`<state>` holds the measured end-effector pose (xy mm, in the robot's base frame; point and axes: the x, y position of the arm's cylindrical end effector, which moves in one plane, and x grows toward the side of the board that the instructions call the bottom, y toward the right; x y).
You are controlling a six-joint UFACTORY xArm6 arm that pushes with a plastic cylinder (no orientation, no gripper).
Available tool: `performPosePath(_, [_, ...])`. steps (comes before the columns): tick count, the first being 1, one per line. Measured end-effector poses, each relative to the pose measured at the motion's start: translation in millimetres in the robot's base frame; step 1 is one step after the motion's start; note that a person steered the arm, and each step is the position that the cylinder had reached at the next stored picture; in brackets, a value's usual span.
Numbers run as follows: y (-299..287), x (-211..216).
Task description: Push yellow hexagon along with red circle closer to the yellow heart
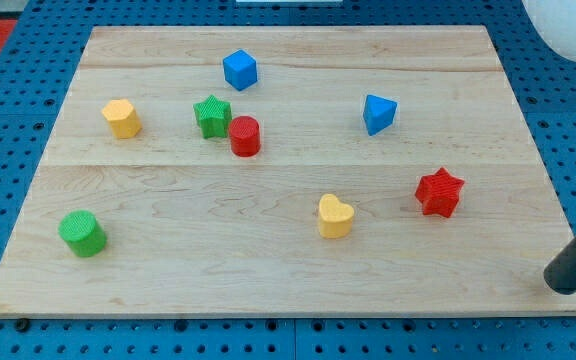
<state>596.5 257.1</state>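
The yellow hexagon point(121, 118) sits at the board's upper left. The red circle point(245, 136) stands right of it, touching or almost touching the green star point(211, 115). The yellow heart point(335, 216) lies lower, right of centre. My tip point(566, 284) is at the view's lower right edge, just inside the board's right side, far from all three blocks and nearest the red star point(439, 193).
A blue cube point(239, 69) sits near the top centre. A blue angular block point(377, 113) is at the upper right. A green cylinder point(82, 233) stands at the lower left. The wooden board point(288, 270) rests on a blue pegboard.
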Motion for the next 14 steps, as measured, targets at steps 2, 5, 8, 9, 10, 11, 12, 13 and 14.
performPosePath(2, [-26.2,21.2])
performPosePath(5, [-199.4,-23.6])
performPosePath(8, [-390.7,-104.7])
performPosePath(9, [-468.3,-163.3])
performPosePath(10, [-533.0,-215.9])
performPosePath(11, [-529.4,-233.8])
performPosePath(12, [-498.5,-232.4])
performPosePath(13, [-448.1,-192.8])
performPosePath(14, [-433.4,-191.4])
